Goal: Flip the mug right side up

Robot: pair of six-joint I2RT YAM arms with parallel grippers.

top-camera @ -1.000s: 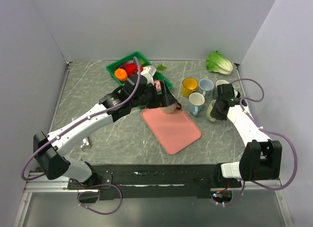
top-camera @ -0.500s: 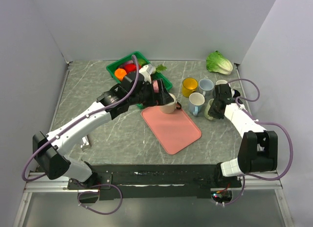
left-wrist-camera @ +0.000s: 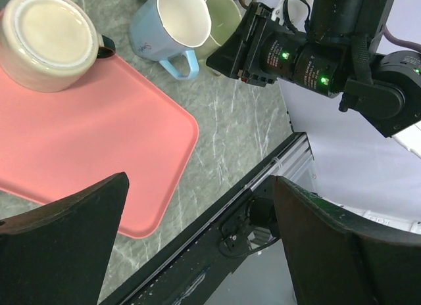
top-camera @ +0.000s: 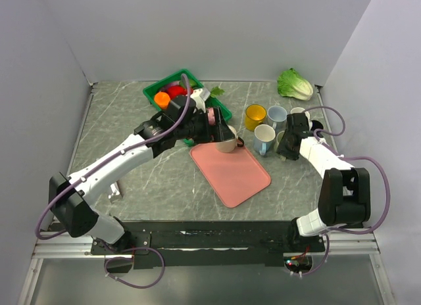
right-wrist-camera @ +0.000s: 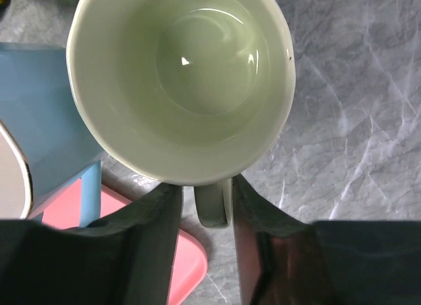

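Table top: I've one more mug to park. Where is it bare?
Bare marble: the far-left corner beside the green bin, and the near strip right of the pink tray. Crowded: the mugs between tray and lettuce.

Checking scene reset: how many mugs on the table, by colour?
Yellow mug: 1
Blue mugs: 2
White mug: 1
Pale green mug: 1
Cream mug, upside down on the pink tray: 1
Total: 6
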